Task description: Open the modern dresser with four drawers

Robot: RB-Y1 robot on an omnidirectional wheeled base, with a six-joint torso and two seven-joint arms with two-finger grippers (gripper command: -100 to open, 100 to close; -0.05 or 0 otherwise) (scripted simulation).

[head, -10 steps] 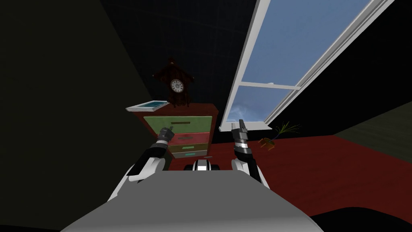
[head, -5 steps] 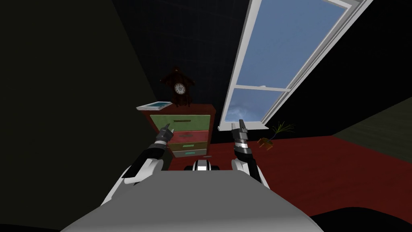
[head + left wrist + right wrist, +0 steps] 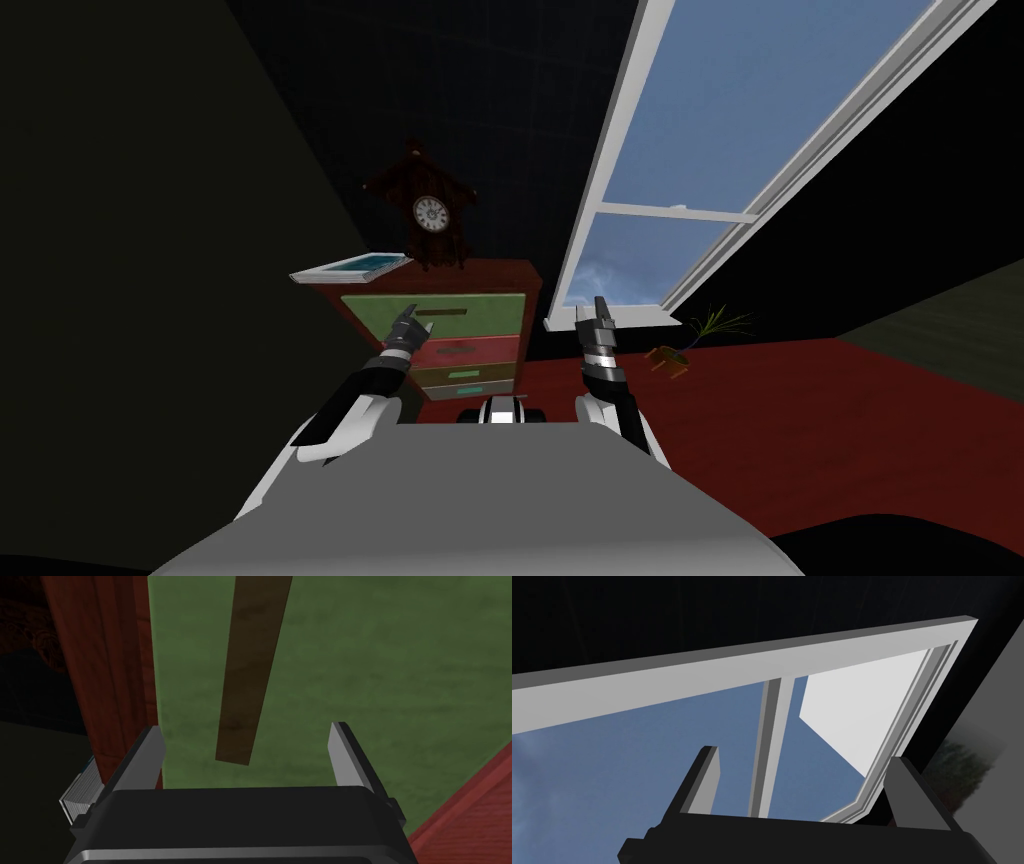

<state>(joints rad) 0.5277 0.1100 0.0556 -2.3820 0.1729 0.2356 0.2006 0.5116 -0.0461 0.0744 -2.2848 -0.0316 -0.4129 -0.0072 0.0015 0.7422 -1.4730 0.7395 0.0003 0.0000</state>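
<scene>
We are holding our left jaws wide open at the dresser (image 3: 505,275) standing ahead of us, with the brown handle (image 3: 250,671) of its green top drawer (image 3: 375,676) lying just beyond the tips, untouched. Our right jaws are hanging wide open to the dresser's right.

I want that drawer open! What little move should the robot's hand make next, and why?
Probably ease the left gripper forward and a little along the brown handle of the green top drawer. Its fingers stand open, and the handle's end shows between them, ungripped.
</scene>
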